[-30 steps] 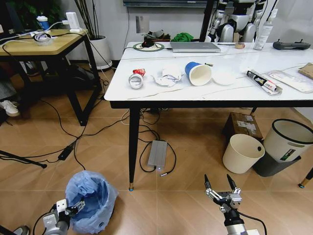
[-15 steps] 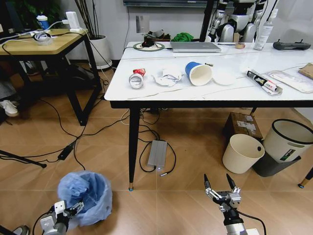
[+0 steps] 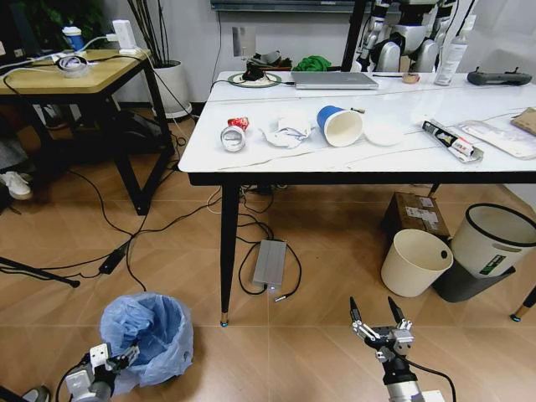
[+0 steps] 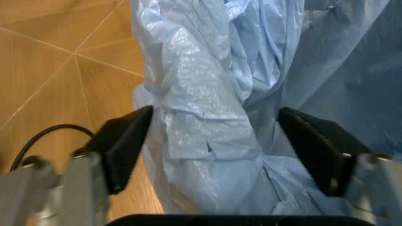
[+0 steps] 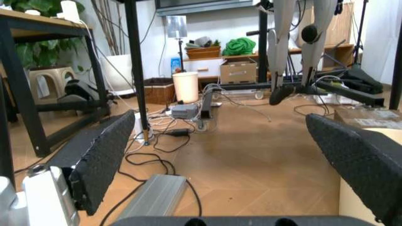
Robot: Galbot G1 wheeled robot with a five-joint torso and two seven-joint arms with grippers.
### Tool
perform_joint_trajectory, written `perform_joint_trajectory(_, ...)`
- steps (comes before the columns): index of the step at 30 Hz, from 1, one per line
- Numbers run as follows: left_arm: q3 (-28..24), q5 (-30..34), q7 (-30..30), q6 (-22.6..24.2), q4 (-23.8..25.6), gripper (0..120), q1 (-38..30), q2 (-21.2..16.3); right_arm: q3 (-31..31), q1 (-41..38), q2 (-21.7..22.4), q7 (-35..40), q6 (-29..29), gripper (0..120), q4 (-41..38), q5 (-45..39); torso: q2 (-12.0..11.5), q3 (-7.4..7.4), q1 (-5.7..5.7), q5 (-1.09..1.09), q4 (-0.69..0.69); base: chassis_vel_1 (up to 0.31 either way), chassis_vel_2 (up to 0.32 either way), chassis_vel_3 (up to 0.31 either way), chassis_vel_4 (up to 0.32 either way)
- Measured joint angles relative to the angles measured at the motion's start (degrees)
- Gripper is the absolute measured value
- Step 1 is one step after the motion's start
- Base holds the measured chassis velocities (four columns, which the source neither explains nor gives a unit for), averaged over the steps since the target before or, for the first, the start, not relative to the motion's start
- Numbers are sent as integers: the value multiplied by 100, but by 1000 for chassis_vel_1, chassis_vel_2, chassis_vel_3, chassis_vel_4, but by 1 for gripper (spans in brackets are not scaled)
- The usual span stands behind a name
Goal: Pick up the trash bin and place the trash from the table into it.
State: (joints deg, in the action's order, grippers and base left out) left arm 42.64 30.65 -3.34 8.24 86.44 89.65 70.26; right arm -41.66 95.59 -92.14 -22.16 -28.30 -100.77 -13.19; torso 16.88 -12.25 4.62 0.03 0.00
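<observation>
The trash bin (image 3: 149, 335), lined with a crinkled light-blue bag, stands on the floor left of the table's front leg. My left gripper (image 3: 124, 355) is at its near rim. In the left wrist view the left gripper (image 4: 213, 125) has a fold of the bag between both pads, not yet pinched. The right gripper (image 3: 372, 308) hovers open over bare floor. On the white table (image 3: 293, 159) lie a blue paper cup (image 3: 339, 126), a crushed red can (image 3: 234, 135), a crumpled white wrapper (image 3: 286, 132), clear packaging (image 3: 502, 136) and brown cardboard (image 3: 527, 120).
A cream bin (image 3: 414, 261) and a white bin with a black rim (image 3: 494, 239) stand under the table's right side. A grey box (image 3: 270, 261) and cables lie on the floor by the table leg (image 3: 226, 251). A wooden desk (image 3: 75, 77) stands far left.
The blue-lined bin has shifted a little to the left and stands straighter, and the left gripper has drawn left with it. The right gripper has not moved.
</observation>
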Motion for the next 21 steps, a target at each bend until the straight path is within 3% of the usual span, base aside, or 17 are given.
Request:
perform_joint_trajectory(7,-1,2,-19,39,-27,55,-48,5,-5,8,0,1,0,100,0,-7,0,0,0,-1,0,0,0,0,0)
perform_joint_trajectory(12,-15,21,-24,53,-32,31,-76,3,-14,6,0,3,1,100,1,-13,0,0,0,-2,0,0,0,0,0)
perform_joint_trajectory(15,-16,25,-24,55,-32,29,-77,2,-15,5,0,3,0,100,2,-13,0,0,0,-2,0,0,0,0,0)
perform_joint_trajectory(19,-14,56,-23,66,-30,7,-80,-3,-23,4,0,7,0,100,2,-19,0,0,0,-3,0,0,0,0,0)
perform_joint_trajectory(21,-14,59,-23,66,-30,7,-80,-3,-24,3,0,7,0,100,2,-20,0,0,0,-3,0,0,0,0,0)
